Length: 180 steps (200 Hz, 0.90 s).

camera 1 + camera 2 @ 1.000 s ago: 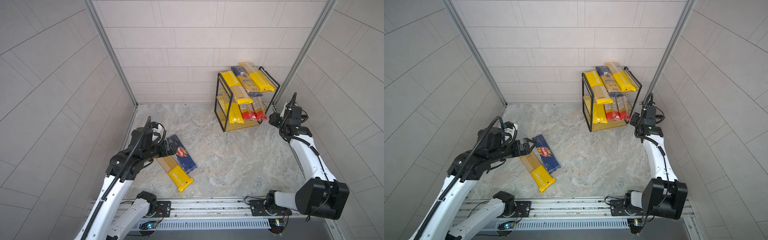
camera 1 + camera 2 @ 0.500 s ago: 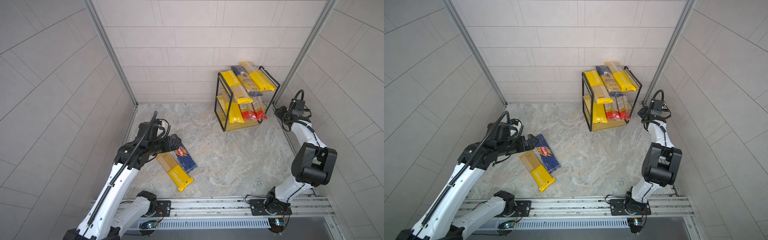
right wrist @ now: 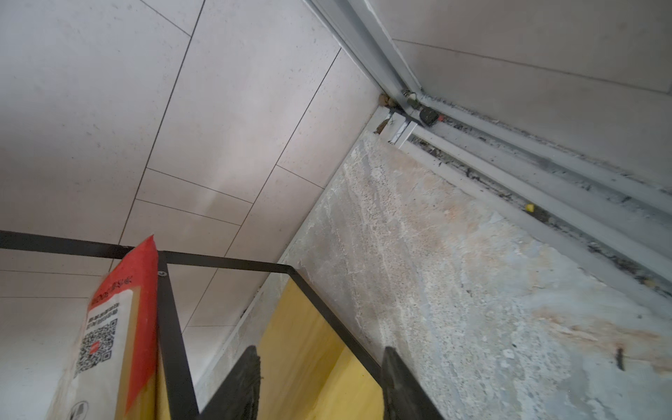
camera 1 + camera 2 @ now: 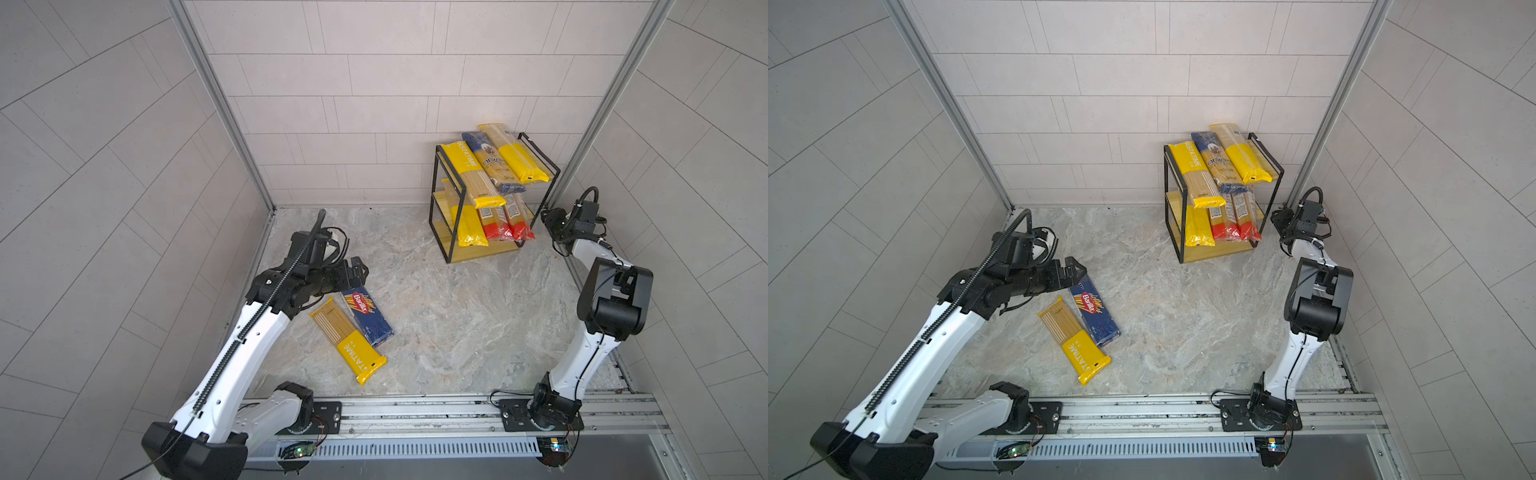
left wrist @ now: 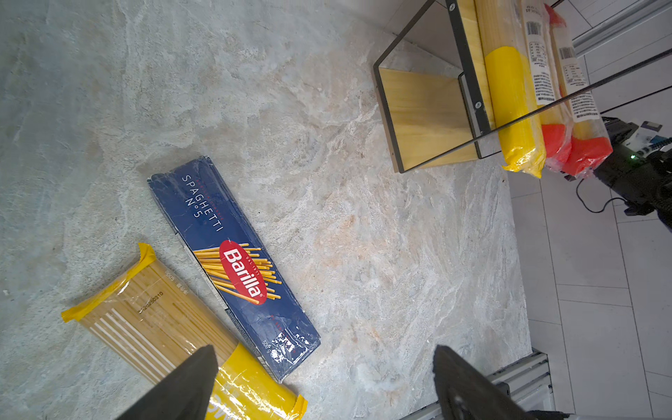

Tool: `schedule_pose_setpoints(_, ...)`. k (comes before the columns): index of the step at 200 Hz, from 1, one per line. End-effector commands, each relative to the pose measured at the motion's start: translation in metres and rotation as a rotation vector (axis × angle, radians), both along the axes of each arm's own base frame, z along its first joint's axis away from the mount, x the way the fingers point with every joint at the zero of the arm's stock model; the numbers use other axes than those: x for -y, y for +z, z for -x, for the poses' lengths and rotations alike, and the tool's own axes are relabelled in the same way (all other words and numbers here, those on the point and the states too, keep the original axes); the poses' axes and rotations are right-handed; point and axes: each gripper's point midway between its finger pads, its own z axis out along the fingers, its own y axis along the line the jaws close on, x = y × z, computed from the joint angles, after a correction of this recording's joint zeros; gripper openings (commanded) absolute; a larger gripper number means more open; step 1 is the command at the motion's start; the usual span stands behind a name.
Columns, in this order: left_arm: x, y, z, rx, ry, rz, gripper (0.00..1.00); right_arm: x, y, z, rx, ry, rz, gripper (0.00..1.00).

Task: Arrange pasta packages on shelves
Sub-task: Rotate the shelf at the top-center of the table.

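Two pasta packages lie side by side on the marble floor: a dark blue Barilla pack (image 4: 368, 313) (image 5: 232, 262) and a yellow PASTATIME pack (image 4: 347, 340) (image 5: 163, 327). My left gripper (image 4: 357, 270) (image 5: 323, 354) hovers open over the blue pack's far end, holding nothing. The shelves (image 4: 486, 249) stand at the back right with several packs on them: yellow (image 4: 469, 170) and blue (image 4: 490, 166) ones on top, a yellow (image 4: 467, 224) and red-ended ones (image 4: 494, 222) on the tier below. My right gripper (image 4: 546, 218) (image 3: 320, 351) is open and empty beside the shelves' right end.
Tiled walls close in on three sides, and a metal corner post (image 4: 582, 137) rises right behind the shelves. The arms' mounting rail (image 4: 415, 409) runs along the front edge. The shelves' lowest board (image 5: 425, 116) is bare in the left wrist view.
My left gripper has moved away from the front, along the blue pack to its far end. The right arm has folded at the elbow, and its gripper has drawn back near the shelves' right end.
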Motion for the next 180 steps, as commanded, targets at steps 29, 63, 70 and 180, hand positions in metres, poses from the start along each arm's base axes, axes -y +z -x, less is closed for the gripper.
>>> schedule_pose_setpoints(29,0.005,0.013,-0.010,0.037,0.004,0.027,0.98,0.005,0.007,-0.027,0.113,0.038,-0.124,0.50)
schedule_pose_setpoints(63,0.006,0.012,-0.008,0.034,0.003,0.028,0.98,-0.004,-0.008,-0.027,0.082,0.079,-0.155,0.49)
schedule_pose_setpoints(70,0.005,0.012,-0.008,0.035,0.003,0.029,0.98,-0.007,-0.010,-0.026,0.074,0.088,-0.157,0.49)
schedule_pose_setpoints(180,0.003,0.011,0.007,0.035,-0.011,0.031,0.98,-0.055,-0.047,-0.016,-0.034,0.233,-0.201,0.50)
